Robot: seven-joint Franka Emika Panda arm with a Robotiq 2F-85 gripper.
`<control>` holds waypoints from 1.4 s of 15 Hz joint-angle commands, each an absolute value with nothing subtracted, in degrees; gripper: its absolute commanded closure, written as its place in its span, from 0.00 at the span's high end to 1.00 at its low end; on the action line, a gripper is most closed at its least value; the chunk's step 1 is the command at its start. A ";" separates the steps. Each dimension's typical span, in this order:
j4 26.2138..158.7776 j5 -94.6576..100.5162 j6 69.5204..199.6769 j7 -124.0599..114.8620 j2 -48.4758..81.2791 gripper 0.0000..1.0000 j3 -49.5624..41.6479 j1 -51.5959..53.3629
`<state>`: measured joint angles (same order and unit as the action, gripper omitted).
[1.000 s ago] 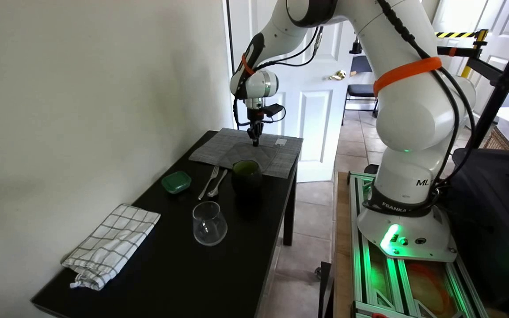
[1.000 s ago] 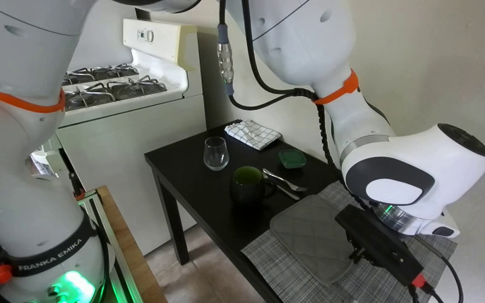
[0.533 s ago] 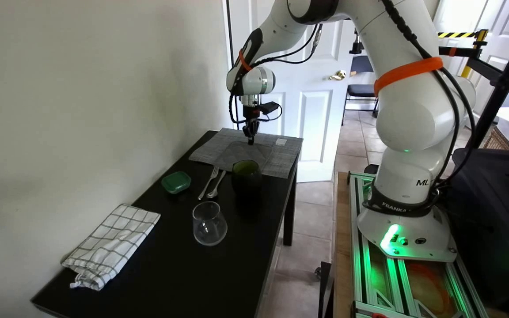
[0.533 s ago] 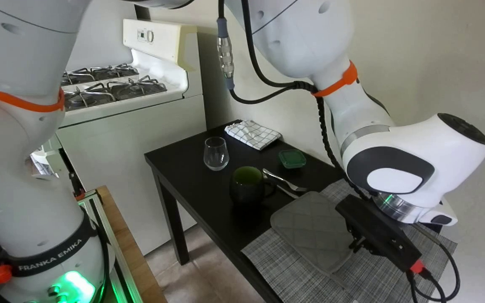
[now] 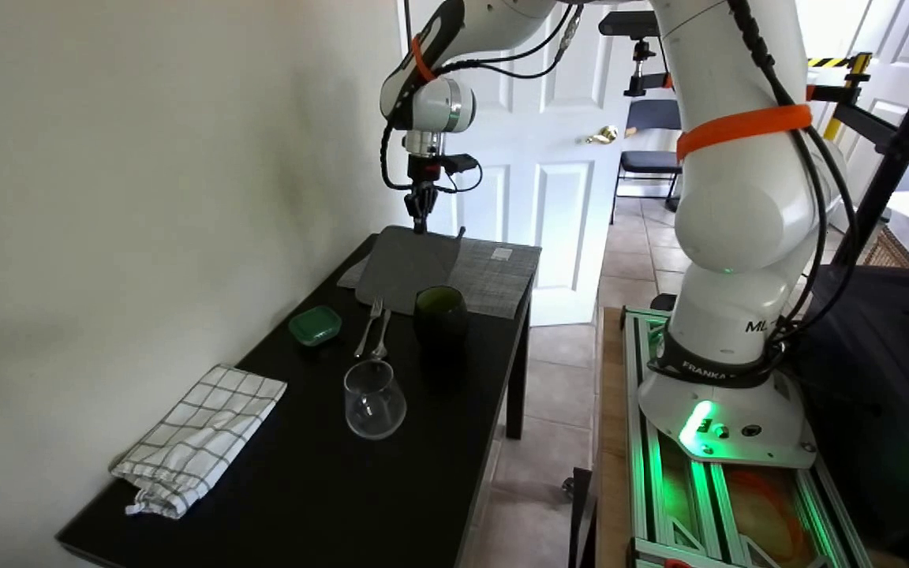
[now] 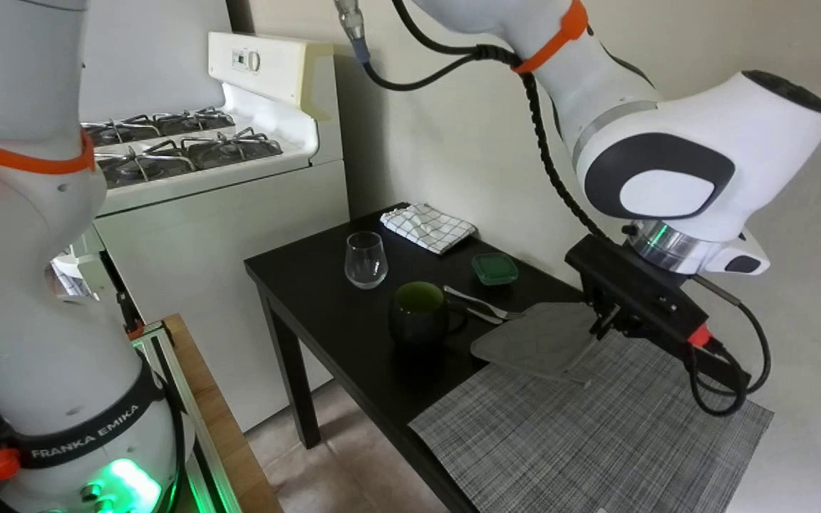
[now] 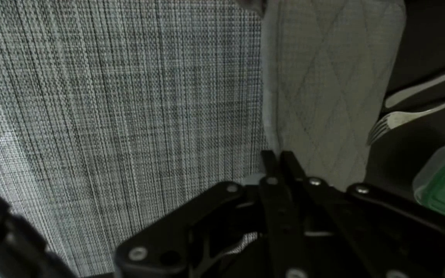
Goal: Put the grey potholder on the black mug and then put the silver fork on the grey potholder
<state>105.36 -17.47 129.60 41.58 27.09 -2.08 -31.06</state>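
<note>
Fingers [image 7: 292, 168] tight on the grey potholder [image 7: 330, 88] — quilted diamonds, rounded corners.

Grey diamond-patterned potholder [image 7: 330, 85], black mug [image 6: 417, 319], white checked towel [image 5: 202, 434].

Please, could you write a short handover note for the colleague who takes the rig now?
Gripper: shut on an edge of the grey potholder, which is lifted at that edge; whether the rest touches the table, I cannot tell.
Black mug: upright on the table, uncovered.
Silver fork: on the table, beside another utensil.
Done: potholder gripped.
Left: potholder onto mug, then fork onto potholder.
</note>
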 commanded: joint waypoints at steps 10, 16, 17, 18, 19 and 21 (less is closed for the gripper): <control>108.80 -18.25 120.89 35.35 14.43 0.02 -5.38 -24.63; 110.87 -17.85 120.04 33.10 7.56 0.02 -6.87 -21.45; 111.11 -18.40 119.21 33.52 6.67 0.02 -6.99 -21.06; 111.38 -19.11 118.10 34.08 5.84 0.02 -7.09 -20.74; 111.53 -20.29 116.22 35.08 5.19 0.02 -7.18 -20.53; 111.63 -22.36 112.54 36.31 4.44 0.02 -7.56 -19.96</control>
<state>109.02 -18.78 116.50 34.14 7.26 -6.00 -21.54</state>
